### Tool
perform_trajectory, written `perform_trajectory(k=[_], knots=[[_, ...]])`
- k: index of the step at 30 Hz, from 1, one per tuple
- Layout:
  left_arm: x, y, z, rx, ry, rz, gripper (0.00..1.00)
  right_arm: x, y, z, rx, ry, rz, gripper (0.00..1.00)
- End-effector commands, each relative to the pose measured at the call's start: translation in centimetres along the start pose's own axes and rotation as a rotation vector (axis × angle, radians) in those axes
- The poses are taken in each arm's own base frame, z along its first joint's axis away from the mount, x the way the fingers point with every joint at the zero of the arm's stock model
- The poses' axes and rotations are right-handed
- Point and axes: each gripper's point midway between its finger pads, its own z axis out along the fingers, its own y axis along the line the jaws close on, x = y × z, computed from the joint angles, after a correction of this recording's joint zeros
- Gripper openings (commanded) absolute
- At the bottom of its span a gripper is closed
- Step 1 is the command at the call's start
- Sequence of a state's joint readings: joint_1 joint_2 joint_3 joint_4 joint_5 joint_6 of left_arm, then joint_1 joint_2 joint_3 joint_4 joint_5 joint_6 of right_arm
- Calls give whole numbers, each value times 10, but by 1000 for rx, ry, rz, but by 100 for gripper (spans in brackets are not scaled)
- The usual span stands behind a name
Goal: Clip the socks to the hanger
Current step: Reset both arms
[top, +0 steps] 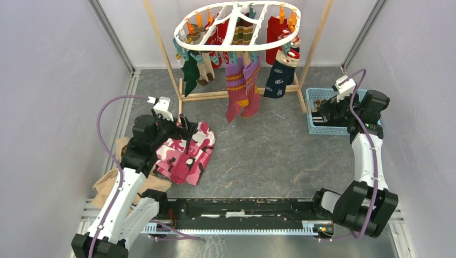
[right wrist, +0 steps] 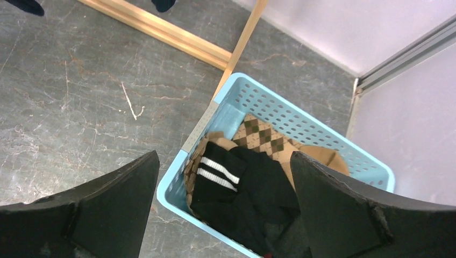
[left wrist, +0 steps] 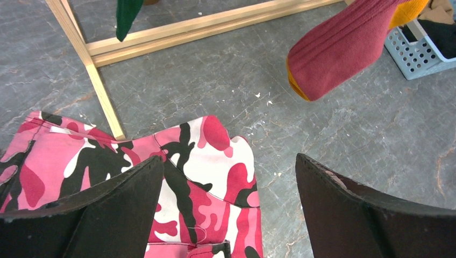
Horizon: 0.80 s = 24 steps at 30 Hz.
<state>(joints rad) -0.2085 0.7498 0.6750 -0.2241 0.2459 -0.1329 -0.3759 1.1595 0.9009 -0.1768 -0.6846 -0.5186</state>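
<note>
The white oval hanger [top: 253, 49] hangs on the rack at the back, with orange and teal clips. Several socks dangle from it: a purple-maroon pair with yellow stripes [top: 236, 88], a navy one [top: 278, 80], a dark green one [top: 189, 75] and red ones [top: 275, 32]. The maroon sock's toe [left wrist: 344, 48] shows in the left wrist view. More socks lie in the blue basket [right wrist: 301, 115]: a black one with white stripes [right wrist: 236, 183] and a tan argyle one [right wrist: 263, 137]. My right gripper [right wrist: 223, 156] hovers open over them. My left gripper [left wrist: 228, 161] is open and empty.
A light wooden rack [top: 236, 94] carries the hanger; its foot rail [left wrist: 204, 27] lies just ahead of the left gripper. A pink camouflage cloth [left wrist: 215, 156] lies under the left gripper, and a tan cloth [top: 115, 183] beside the left arm. Walls close both sides.
</note>
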Motion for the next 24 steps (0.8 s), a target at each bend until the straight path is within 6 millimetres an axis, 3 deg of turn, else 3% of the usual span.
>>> perform_trajectory(k=[1,9,11,17,24], knots=[[-25,-7,-9,29,-118,45,98,-29,-16,-17,116,-77,-50,98],[-54,-40,-28,176,-240,-55,100,-74,-44,-49,329,-160,127,98],[-61,-51,-35,223,-251,-109,100,-83,-38,-53,306,-185,138,98],[-85,-80,-71,337,-306,-157,100,-104,5,-60,134,-304,51,96],[-132,-92,-111,325,-368,-78,100,-133,5,-70,131,-384,205,98]])
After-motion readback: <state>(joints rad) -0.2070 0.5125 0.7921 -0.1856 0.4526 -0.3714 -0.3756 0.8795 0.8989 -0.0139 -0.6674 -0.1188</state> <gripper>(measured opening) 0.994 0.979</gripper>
